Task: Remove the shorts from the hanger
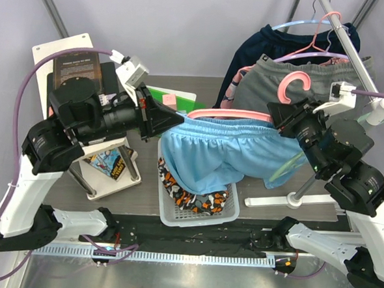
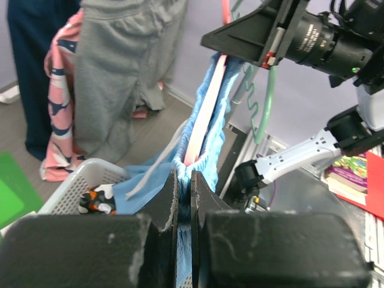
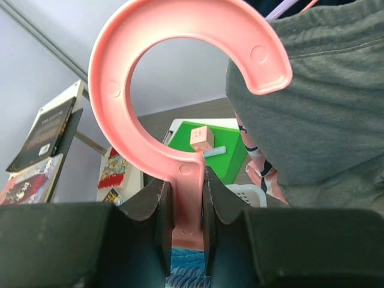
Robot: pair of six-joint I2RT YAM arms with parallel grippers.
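Fingers of left gripper (image 1: 175,120) pinch light blue shorts (image 1: 217,152) by the waistband, stretched left-right along pink hanger (image 1: 233,114) above basket (image 1: 203,220) holding camouflage shorts (image 1: 192,197). Left wrist: clamped on waistband, perhaps bar too. Right wrist: right gripper (image 3: 187,201) grips hanger neck; grey shorts (image 3: 324,108) crowd hook.

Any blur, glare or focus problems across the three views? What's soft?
Top external: even, diffuse light, sharp throughout, no glare on the light blue shorts. Left wrist: the near fingers are dark and soft; the cloth beyond is sharp. Right wrist: the pink hanger hook is crisp; the books behind are slightly soft.
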